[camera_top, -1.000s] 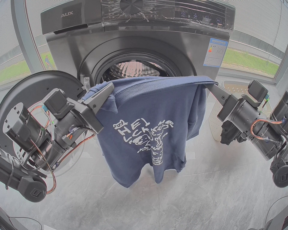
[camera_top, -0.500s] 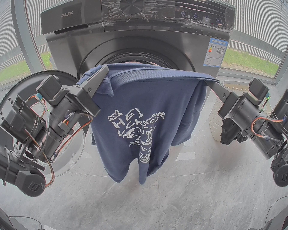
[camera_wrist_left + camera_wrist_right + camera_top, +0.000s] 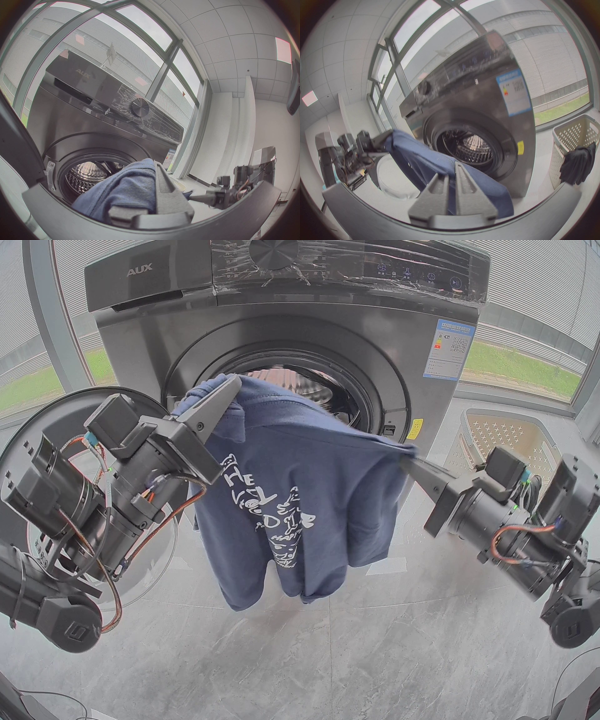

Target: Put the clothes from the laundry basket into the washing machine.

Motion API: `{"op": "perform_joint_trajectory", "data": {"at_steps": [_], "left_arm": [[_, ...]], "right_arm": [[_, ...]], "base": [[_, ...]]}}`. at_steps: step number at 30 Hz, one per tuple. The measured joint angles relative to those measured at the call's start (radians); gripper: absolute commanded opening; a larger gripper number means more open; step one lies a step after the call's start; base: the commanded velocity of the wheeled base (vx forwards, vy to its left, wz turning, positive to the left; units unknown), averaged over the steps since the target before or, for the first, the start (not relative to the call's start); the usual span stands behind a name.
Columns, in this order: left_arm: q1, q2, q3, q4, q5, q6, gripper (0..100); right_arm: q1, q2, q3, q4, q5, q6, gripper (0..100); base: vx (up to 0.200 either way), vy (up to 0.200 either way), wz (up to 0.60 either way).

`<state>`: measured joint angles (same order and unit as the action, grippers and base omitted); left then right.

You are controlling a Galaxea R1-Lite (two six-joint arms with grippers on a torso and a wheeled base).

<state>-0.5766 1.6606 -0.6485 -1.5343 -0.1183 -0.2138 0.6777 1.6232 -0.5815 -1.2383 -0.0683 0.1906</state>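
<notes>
- Pinching the blue shirt (image 3: 312, 490) in my left claw (image 3: 228, 389) and opening my right claw (image 3: 407, 461) before the washing machine (image 3: 156, 334).
- Right wrist view is showing me dark clothes (image 3: 576, 167) draping the laundry basket (image 3: 565, 137).

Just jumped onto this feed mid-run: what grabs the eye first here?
A navy T-shirt with white print hangs stretched between the left gripper and the right gripper, the left shut on its upper edge and the right opening, just before the open mouth of the washing machine. The round door stands open on the left; a pale laundry basket with a dark garment over its rim sits on the floor to the machine's right.
</notes>
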Motion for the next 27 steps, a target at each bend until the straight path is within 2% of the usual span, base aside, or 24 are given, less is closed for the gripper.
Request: {"op": "perform_joint_trajectory", "data": {"at_steps": [7,13,19,27], "left_arm": [[-0.026,0.020,-0.007,-0.003,-0.009,0.006,0],[-0.034,0.048,-0.005,-0.010,-0.024,0.007,0],[-0.041,0.047,-0.007,-0.012,-0.027,0.008,0],[-0.045,0.035,-0.006,-0.012,-0.026,0.008,0]], "right_arm": [[0.057,0.124,0.060,-0.007,0.004,-0.003,100],[0.063,0.229,0.076,-0.013,0.008,-0.011,100],[0.055,0.327,-0.011,-0.014,0.017,-0.014,100],[0.058,0.450,-0.176,-0.014,0.064,-0.016,100]], "base": [[0.000,0.000,0.00],[0.000,0.000,0.00],[0.000,0.000,0.00],[0.000,0.000,0.00]]}}
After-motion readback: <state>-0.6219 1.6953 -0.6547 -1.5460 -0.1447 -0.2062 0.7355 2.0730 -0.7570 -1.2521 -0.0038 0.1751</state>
